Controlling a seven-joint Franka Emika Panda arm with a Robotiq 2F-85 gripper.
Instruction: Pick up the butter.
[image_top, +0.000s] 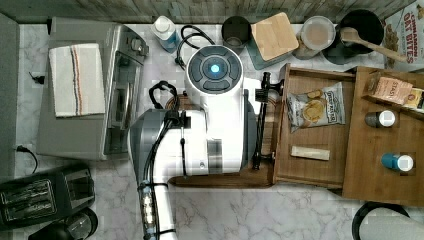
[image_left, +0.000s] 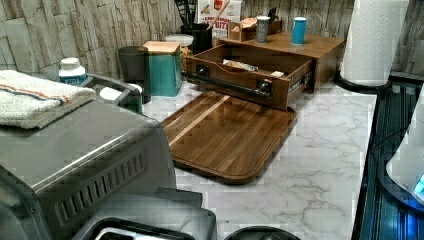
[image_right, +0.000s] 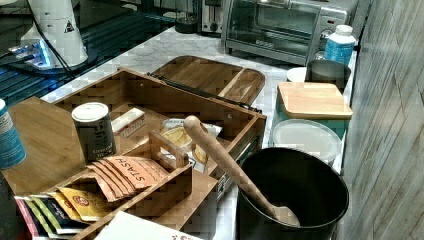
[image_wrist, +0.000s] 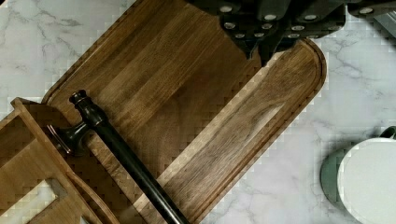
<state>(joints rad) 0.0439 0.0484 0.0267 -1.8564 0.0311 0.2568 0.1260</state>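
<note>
From my remote station, I saw the butter (image_top: 310, 153), a slim cream stick, lying flat on the floor of the open wooden drawer (image_top: 280, 172), apart from the chip bag (image_top: 315, 107) lying in the same drawer. The arm (image_top: 200, 135) hung above the cutting board (image_left: 227, 135), which lay just in front of the drawer's dark handle (image_wrist: 122, 156). The gripper (image_wrist: 258, 46) hovered over the board, and its fingers were together.
</note>
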